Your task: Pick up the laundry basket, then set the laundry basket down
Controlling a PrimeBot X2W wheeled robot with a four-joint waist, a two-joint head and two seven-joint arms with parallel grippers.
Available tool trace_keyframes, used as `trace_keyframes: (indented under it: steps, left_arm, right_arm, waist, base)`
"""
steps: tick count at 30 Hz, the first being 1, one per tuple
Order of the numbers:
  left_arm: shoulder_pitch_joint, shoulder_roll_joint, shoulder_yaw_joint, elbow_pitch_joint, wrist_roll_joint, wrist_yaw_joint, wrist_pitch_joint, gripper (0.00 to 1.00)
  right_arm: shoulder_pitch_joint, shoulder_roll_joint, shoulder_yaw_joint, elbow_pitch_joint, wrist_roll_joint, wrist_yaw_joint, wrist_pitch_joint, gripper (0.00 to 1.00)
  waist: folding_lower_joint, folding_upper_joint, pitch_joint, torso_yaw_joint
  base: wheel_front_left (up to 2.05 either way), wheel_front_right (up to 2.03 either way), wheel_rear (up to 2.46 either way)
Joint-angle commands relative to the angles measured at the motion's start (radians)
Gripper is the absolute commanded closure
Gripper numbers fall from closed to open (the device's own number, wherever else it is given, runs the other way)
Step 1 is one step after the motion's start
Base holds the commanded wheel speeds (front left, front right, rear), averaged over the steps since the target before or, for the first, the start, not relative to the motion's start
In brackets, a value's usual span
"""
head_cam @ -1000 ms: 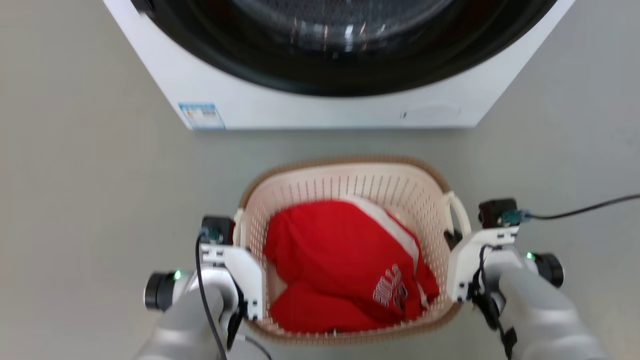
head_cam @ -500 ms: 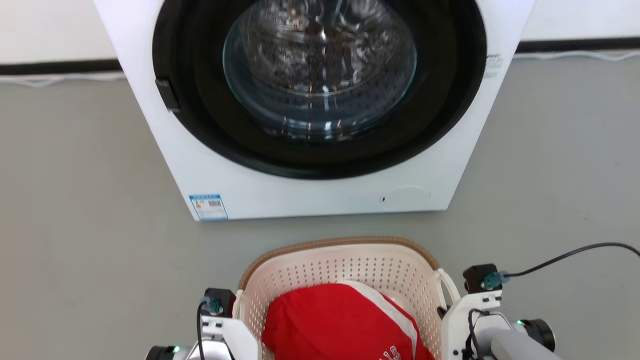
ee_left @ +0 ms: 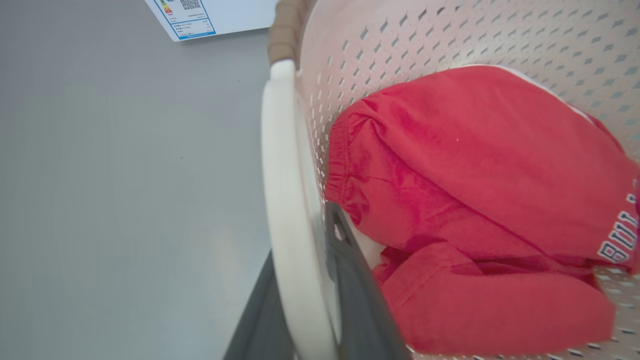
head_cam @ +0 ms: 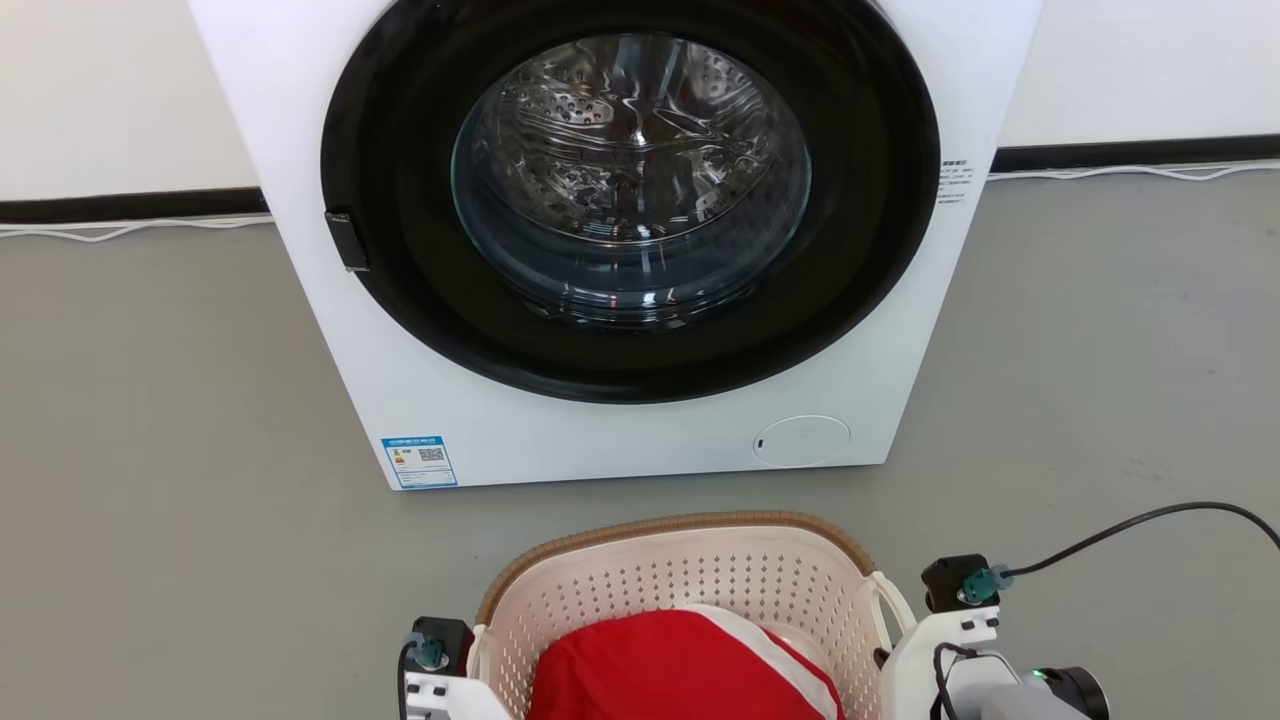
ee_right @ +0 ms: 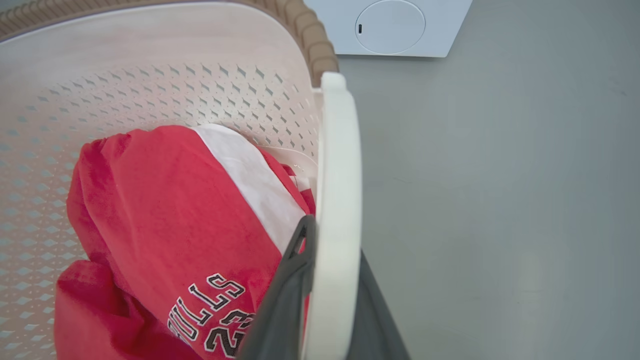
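Observation:
The laundry basket point(head_cam: 690, 575) is cream, perforated and brown-rimmed, and it sits at the bottom edge of the head view in front of the washing machine. A red garment point(head_cam: 680, 665) with a white stripe lies inside it. My left gripper point(ee_left: 305, 300) is shut on the basket's left white loop handle point(ee_left: 280, 175), with a dark finger on each side of it. My right gripper point(ee_right: 327, 295) is shut the same way on the right handle point(ee_right: 340, 165). In the head view the left gripper point(head_cam: 455, 680) and right gripper point(head_cam: 895, 655) flank the basket. The basket's near half is cut off by the frame.
A white front-loading washing machine point(head_cam: 640, 445) with a dark round door stands just beyond the basket. Grey floor spreads to both sides. A black cable point(head_cam: 1130, 525) runs from my right wrist. The wall with a dark skirting line point(head_cam: 120, 205) is behind.
The head camera has swung upward, so the basket and grippers have slid to the bottom edge and the whole washer door shows. Both grips on the handles are unchanged.

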Motion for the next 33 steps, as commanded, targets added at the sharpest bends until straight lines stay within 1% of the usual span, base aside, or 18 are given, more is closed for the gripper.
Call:
trace_keyframes:
  steps: [1, 17, 33]
  left_arm:
    - [-0.006, 0.019, 0.000, -0.007, 0.004, -0.015, -0.006, 1.00]
    - [0.009, 0.020, -0.013, -0.007, 0.002, -0.028, -0.010, 1.00]
    - [0.008, 0.017, -0.024, -0.007, -0.002, -0.013, -0.011, 1.00]
  right_arm:
    - [-0.008, 0.001, 0.026, -0.015, 0.007, 0.007, 0.002, 1.00]
    - [-0.022, 0.001, 0.083, -0.010, 0.060, 0.007, -0.002, 1.00]
    - [-0.030, 0.001, 0.118, 0.003, 0.095, 0.007, -0.021, 1.00]
  waist:
    - [0.0000, -0.0001, -0.003, -0.004]
    - [0.0000, -0.0001, -0.014, -0.024]
    - [0.0000, -0.0001, -0.012, -0.012]
  base:
    - [0.00, 0.00, 0.00]
    - [0.00, 0.00, 0.00]
    - [0.00, 0.00, 0.00]
